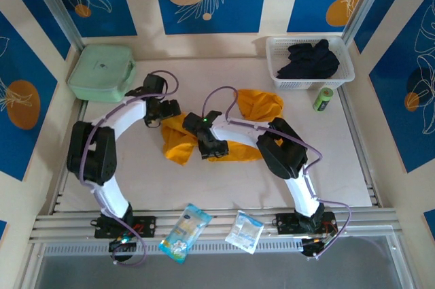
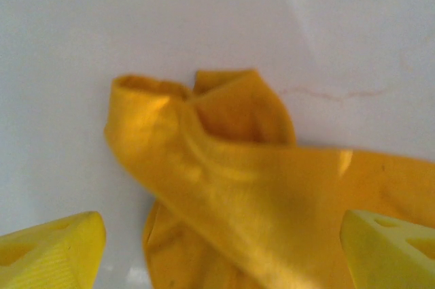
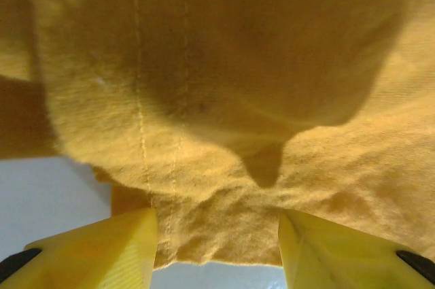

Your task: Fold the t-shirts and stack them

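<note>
1. Yellow fingers (image 3: 112, 251) of the right gripper (image 3: 214, 234), seen in the right wrist view: smooth wedge-shaped plastic, standing partly apart. A hemmed edge of the t-shirt (image 3: 224, 64) lies loose in the gap between them, unpinched; grip released.
2. Wedge fingers (image 2: 54, 251) of the left gripper (image 2: 221, 228), seen in the left wrist view: yellow, finely ribbed on the flat face, spread wide to either side. They hover over the cloth (image 2: 224, 166) and grasp nothing.
3. One t-shirt (image 1: 262, 104), bright orange-yellow, plain, of soft knit with a double row of stitching along the seam. It lies crumpled in a long band across the middle of the table (image 1: 136, 180), one end bunched toward the far right corner, the other folded over itself under the left gripper (image 1: 158, 113). The right gripper (image 1: 211, 146) is low over its middle.
4. Zip case (image 1: 102, 71), pale mint green, rounded rectangle, at the far left corner.
5. White plastic basket (image 1: 306, 86), lattice-walled, at the far right corner, holding dark navy cloth (image 1: 309, 60) in a heap.
6. Small green cylinder (image 1: 323, 98), lying just beside the near side of the basket.
7. Two flat printed packets (image 1: 185, 232) (image 1: 245, 232), glossy and blue-white, on the rail at the near edge between the arm bases.
</note>
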Motion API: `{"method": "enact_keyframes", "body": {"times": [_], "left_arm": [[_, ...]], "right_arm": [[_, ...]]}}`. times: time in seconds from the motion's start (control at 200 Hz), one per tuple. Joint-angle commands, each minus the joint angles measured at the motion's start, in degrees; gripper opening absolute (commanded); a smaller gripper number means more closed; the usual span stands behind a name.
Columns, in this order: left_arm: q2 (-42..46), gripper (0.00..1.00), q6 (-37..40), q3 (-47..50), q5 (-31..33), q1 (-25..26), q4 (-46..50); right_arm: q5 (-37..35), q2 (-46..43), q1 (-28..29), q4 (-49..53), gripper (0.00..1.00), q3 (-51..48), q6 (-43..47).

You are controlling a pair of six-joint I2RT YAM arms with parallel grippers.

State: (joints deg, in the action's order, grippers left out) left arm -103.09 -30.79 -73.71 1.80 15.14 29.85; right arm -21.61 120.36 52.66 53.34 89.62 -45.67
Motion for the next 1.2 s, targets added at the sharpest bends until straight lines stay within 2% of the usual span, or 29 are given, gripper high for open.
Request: {"method": "enact_keyframes", "body": {"times": [0.0, 0.105, 0.185, 0.225, 0.285, 0.33, 0.425, 0.47, 0.71, 1.041, 1.196], "left_arm": [[-5.7, 0.87, 1.8, -3.9, 0.3, -0.9, 0.5], [-10.0, 0.81, 1.9, -7.0, 0.6, -1.2, 0.5], [-12.0, 0.71, 1.8, -8.7, 0.6, -1.3, 0.3], [-12.6, 0.6, 1.8, -9.5, 0.5, -1.3, 0.2], [-13.6, 0.36, 1.9, -10.7, 0.6, -1.3, 0.3], [-14.2, 0.22, 2.1, -11.6, 0.8, -1.3, 0.7], [-14.8, 0.05, 2.9, -13.8, 1.6, -1.4, 2.0], [-14.7, 0.0, 3.4, -14.8, 1.9, -1.4, 2.6], [-12.8, 0.0, 7.1, -22.3, 4.0, -1.3, 6.8], [-10.3, 0.0, 13.8, -37.8, 6.4, -1.3, 14.5], [-4.4, 0.01, 14.7, -37.3, 8.4, -0.6, 17.5]], "right_arm": [[2.5, 1.1, 0.6, 0.4, 0.49, 1.8, -1.3], [3.1, 2.1, 1.4, 0.0, 0.47, 2.0, -1.5], [3.5, 2.9, 1.8, 0.1, 0.36, 2.4, -1.8], [3.4, 3.1, 1.8, -0.1, 0.29, 2.2, -1.9], [3.4, 3.2, 1.7, -0.3, 0.19, 1.9, -2.0], [3.5, 3.1, 1.4, -0.3, 0.13, 1.5, -2.0], [3.3, 1.8, 0.6, -0.8, 0.0, 0.1, -1.8], [3.3, 0.8, 0.2, -1.3, 0.0, -0.9, -1.7], [2.1, -7.9, -1.8, -1.9, 0.0, -6.0, -0.5], [0.2, -26.4, -7.0, 1.7, 0.0, -12.1, 3.7], [3.0, -34.7, -11.0, 1.2, 0.0, -16.8, 6.8]]}}
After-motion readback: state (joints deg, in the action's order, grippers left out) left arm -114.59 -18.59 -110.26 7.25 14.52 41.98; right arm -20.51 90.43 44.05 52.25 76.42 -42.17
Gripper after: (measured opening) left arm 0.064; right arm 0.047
